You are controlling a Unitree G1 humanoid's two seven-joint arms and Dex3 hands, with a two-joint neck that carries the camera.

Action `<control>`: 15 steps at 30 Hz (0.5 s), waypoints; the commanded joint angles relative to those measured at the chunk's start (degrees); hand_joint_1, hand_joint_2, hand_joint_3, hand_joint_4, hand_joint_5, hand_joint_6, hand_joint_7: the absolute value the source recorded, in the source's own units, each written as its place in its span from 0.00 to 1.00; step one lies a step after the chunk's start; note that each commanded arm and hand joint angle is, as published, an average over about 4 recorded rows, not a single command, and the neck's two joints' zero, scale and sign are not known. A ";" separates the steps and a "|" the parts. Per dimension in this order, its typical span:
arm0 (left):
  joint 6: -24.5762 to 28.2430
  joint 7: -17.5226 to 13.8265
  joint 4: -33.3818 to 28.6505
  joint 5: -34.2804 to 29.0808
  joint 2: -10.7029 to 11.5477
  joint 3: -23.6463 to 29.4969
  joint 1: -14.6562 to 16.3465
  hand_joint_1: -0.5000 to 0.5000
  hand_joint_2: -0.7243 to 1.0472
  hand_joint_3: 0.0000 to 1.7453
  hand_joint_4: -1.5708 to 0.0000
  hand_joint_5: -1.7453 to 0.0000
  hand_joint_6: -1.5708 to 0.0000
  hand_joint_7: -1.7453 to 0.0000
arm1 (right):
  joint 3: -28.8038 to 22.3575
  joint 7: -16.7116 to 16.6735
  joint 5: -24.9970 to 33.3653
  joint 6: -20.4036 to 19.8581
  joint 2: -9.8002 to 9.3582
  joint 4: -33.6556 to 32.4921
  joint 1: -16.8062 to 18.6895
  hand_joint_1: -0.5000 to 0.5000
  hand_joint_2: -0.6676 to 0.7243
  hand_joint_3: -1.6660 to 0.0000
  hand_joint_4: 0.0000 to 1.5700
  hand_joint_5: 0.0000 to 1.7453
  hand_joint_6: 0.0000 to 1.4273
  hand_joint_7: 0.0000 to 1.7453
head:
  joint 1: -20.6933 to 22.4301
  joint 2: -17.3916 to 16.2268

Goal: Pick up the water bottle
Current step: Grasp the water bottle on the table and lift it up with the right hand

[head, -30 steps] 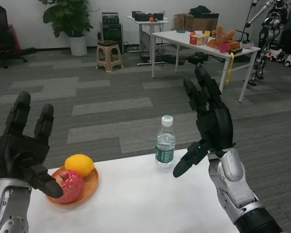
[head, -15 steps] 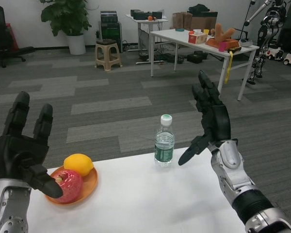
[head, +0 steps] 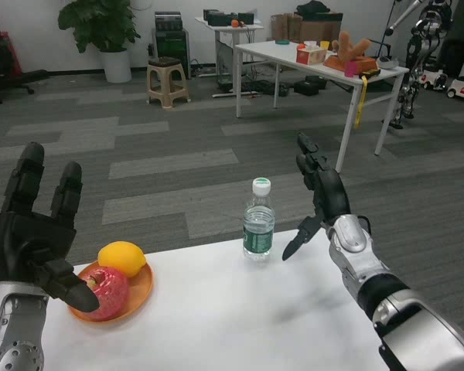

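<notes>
Hovering just right of the clear plastic water bottle with the white cap (head: 258,221) at frame centre on the white table (head: 232,309), the right hand (head: 319,193) has fingers spread and empty, so grabbing and lifting are both left.

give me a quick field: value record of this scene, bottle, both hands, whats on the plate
water bottle: upright near the far edge of the white table, white cap on, not held
right hand: open, fingers apart, just right of the bottle, not touching it
left hand: open, raised over the table's left side
orange plate: holds a lemon and a red pomegranate
</notes>
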 commanded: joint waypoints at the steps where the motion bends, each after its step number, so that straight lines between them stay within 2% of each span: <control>1: -0.24 -0.19 0.07 0.18 0.10 -0.08 -0.70 0.02 0.00 0.05 1.00 1.00 1.00 1.00 | 2.35 0.64 0.18 0.62 -0.34 3.04 -2.10 0.04 0.91 1.00 0.00 0.00 0.00 0.04 | 0.04 -0.41; 6: -0.29 -0.27 0.12 0.18 0.08 -0.11 -0.64 0.02 0.00 0.05 1.00 1.00 1.00 1.00 | 4.83 1.01 0.18 0.86 -0.07 6.64 -3.58 0.04 0.89 1.00 0.00 0.00 0.00 0.04 | -0.02 -0.60; 15: -0.59 -0.49 0.82 -0.04 -0.10 -0.41 -0.77 0.02 0.00 0.05 1.00 1.00 1.00 1.00 | 8.83 1.01 0.22 1.21 1.73 12.09 -6.70 0.04 0.91 1.00 0.00 0.00 0.00 0.04 | -0.02 -1.20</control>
